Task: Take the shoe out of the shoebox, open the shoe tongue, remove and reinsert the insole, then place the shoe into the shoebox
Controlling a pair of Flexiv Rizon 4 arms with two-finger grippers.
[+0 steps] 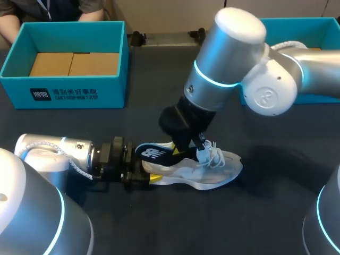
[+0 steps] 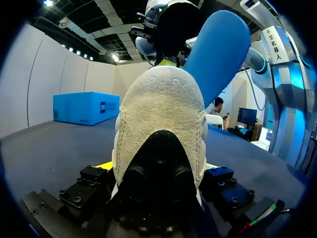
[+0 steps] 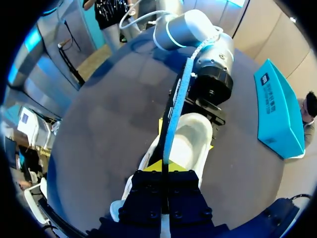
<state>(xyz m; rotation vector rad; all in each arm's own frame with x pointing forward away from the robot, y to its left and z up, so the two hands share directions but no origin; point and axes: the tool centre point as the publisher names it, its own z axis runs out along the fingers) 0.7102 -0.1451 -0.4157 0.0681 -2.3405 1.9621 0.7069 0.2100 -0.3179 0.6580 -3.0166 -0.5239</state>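
Observation:
A white shoe (image 1: pixel 215 171) stands upright on the dark table, toe to the right. My left gripper (image 1: pixel 143 178) holds its heel; in the left wrist view the heel (image 2: pixel 161 114) fills the gap between the fingers of the left gripper (image 2: pixel 158 171). My right gripper (image 1: pixel 179 149) hangs over the shoe's opening, shut on the insole (image 1: pixel 154 153), which is dark with a white logo on one face and blue on the other. Seen edge-on in the right wrist view, the insole (image 3: pixel 176 114) rises from the right gripper (image 3: pixel 166 171) with its lower end at the shoe's opening (image 3: pixel 190 139).
An open teal shoebox (image 1: pixel 69 87) with cardboard inside stands at the back left. A second teal box (image 1: pixel 297 26) stands at the back right, partly behind my right arm. Bare table lies in front of the shoe.

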